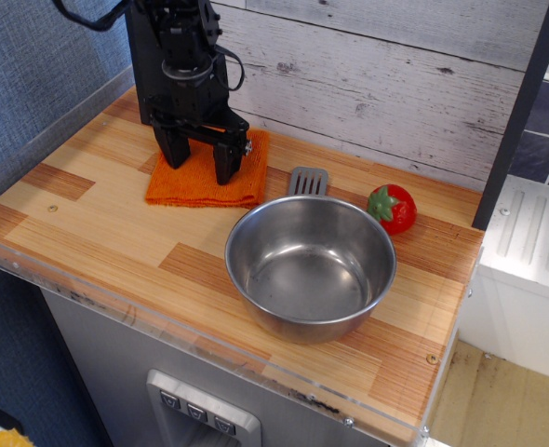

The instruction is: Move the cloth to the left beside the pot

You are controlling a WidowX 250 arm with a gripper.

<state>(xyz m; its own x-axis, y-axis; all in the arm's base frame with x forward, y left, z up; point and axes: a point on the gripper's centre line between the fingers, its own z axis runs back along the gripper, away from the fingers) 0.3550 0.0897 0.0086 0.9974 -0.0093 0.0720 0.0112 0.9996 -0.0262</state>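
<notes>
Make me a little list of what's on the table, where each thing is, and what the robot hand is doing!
cloth: bright orange, flat on the wooden counter, back left, near the wall
pot: shiny steel, empty, middle front, grey slotted spatula behind it, toward the wall
strawberry: red toy, just right of the slotted spatula
gripper: black, pointing down over the cloth, fingers spread apart, holding nothing
cloth versus pot: cloth lies left of the pot, behind its rim
</notes>
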